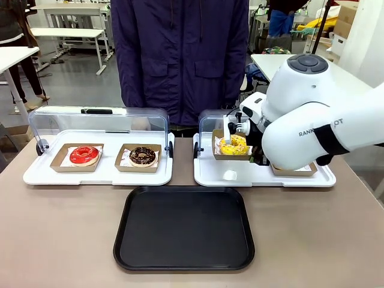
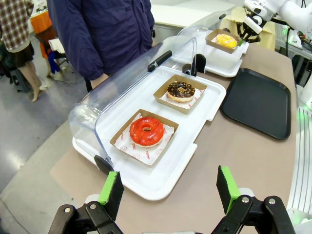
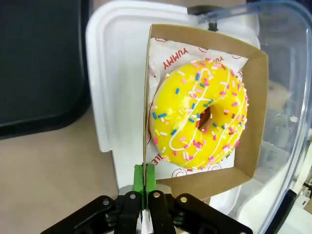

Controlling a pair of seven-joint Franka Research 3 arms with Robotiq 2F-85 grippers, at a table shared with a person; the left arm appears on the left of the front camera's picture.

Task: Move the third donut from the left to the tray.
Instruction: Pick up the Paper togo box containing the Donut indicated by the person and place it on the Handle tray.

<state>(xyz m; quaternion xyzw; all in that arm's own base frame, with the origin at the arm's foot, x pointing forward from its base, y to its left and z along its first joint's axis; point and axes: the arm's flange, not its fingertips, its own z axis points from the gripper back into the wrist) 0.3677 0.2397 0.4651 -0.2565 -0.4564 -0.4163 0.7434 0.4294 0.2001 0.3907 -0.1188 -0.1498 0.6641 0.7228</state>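
While the right gripper [image 3: 144, 187] pinched one wall of the cardboard holder [image 3: 243, 122], its fingers narrow on that thin edge, the yellow donut [image 1: 233, 144] hung lifted and tilted over the right display tray [image 1: 210, 175], probably to clear its rim. Nearer lay the black tray [image 1: 183, 228], bare on the worktop [image 1: 60, 240]. Beside the red donut [image 2: 146, 131], the left gripper [image 2: 170, 195] hovered, fingers wide and holding nothing

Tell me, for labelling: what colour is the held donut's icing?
Bright yellow with multicoloured sprinkles; clearest in the right wrist view.
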